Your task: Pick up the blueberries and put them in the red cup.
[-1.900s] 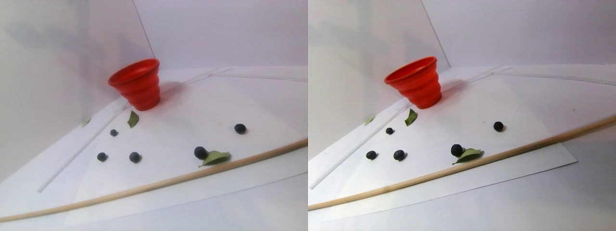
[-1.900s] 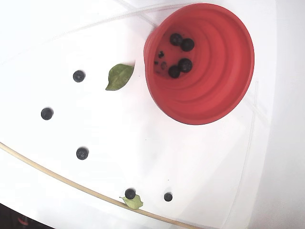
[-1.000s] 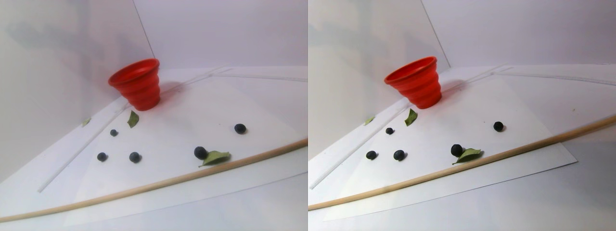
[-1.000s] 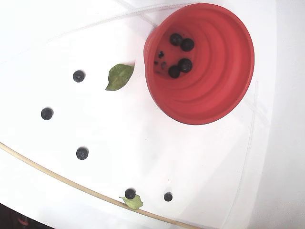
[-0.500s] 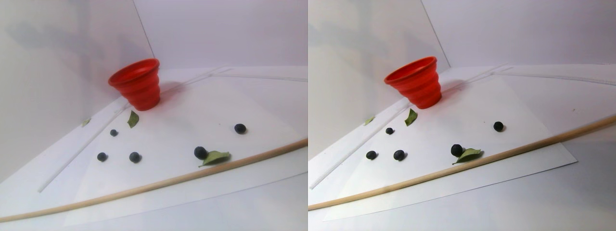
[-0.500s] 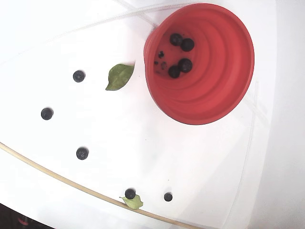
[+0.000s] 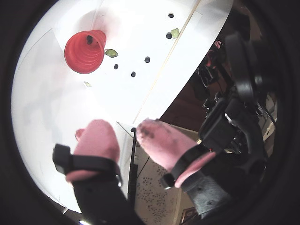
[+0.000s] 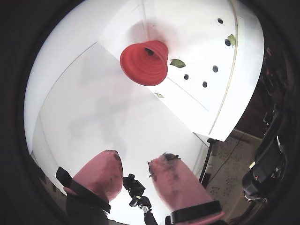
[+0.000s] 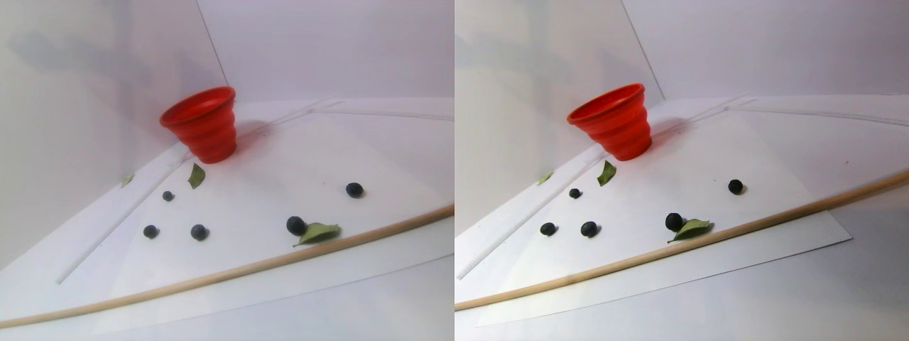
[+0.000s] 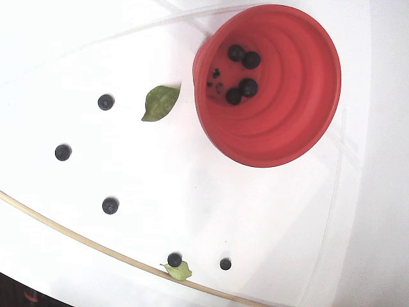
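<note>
1. Blueberries: five loose on the white tabletop (image 10: 268, 211), four already inside the red cup (image 10: 287, 128), sitting on its stepped bottom.
2. Loose ones in the fixed view: one (image 10: 105, 102) near the big green leaf (image 10: 159, 102), one (image 10: 62, 152) farthest left, one (image 10: 110, 205) below it, one (image 10: 174, 259) touching a small leaf (image 10: 181, 271), one (image 10: 225, 263) just beside that pair.
3. Cup stands upright, mouth open upward, near the back corner; easy drop target from above.
4. Wooden stick (image 9: 234, 268) lies across the front of the sheet; judging by its place, it marks or fences the work zone, keeping berries from rolling off.
5. End effector (image 7: 125, 136) is high and well back from the sheet, seen only in the wrist views. Pink padded fingers (image 8: 176, 180) spread apart, nothing between them. Dark stains on the pads, likely berry juice.
6. Soft pads probably there so the berries don't get crushed.
7. Judgement: between picks, roughly halfway done. Next pick needs a descent over one berry.
8. Risk: the berry against the small leaf could bring the leaf along; round berries may roll when nudged.
</note>
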